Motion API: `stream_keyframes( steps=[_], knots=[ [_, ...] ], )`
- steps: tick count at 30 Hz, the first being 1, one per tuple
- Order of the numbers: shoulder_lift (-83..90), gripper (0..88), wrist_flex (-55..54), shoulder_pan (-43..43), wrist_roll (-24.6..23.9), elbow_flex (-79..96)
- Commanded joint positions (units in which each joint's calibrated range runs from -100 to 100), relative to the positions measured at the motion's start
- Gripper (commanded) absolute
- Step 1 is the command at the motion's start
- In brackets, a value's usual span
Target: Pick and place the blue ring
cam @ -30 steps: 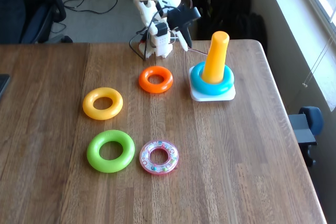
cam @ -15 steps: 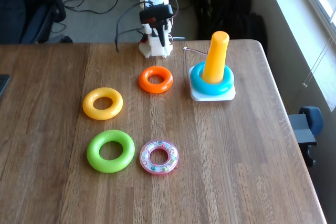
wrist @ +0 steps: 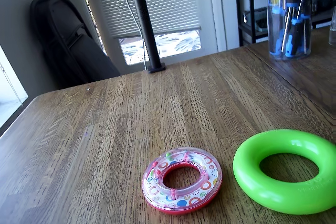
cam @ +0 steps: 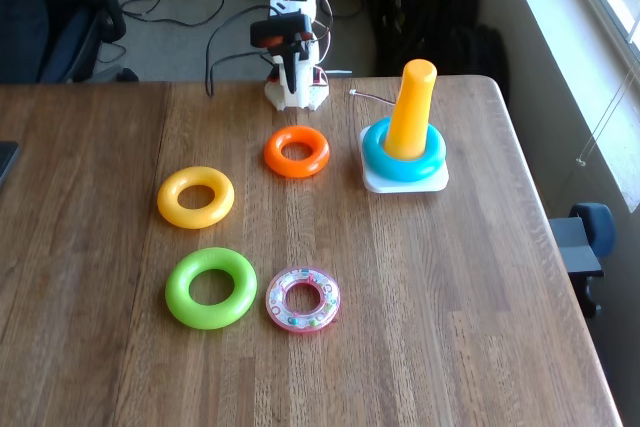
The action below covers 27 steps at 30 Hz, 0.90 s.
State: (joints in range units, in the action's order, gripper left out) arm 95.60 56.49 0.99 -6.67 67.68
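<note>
The glossy, smooth cyan-blue plastic ring [cam: 403, 159] shines like the thick lime-green plastic ring [wrist: 286, 170]. The clear pink plastic ring [wrist: 181, 180], at the green ring's 9 o'clock in the wrist view, holds coloured beads. The brown wooden table [cam: 450, 297] looks matt, with visible grain.

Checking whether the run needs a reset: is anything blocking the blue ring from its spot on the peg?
Nothing visible does. In the fixed view the glossy cyan-blue plastic ring already sits around the orange-yellow peg, on the white base. The small orange ring lies apart to its left, and the arm's claw is folded back at the table's far edge.
</note>
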Motion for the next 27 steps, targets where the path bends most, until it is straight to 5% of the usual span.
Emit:
stream_keyframes(
  steps=[1, 12, 27],
  knots=[
    [0.48, 14.9, -0.09, -0.08, 0.59, -1.22],
    [0.48, 2.2, 4.29, -0.15, 0.59, 8.89],
    [0.48, 2.1, 9.64, -0.15, 0.59, 19.62]
  ],
)
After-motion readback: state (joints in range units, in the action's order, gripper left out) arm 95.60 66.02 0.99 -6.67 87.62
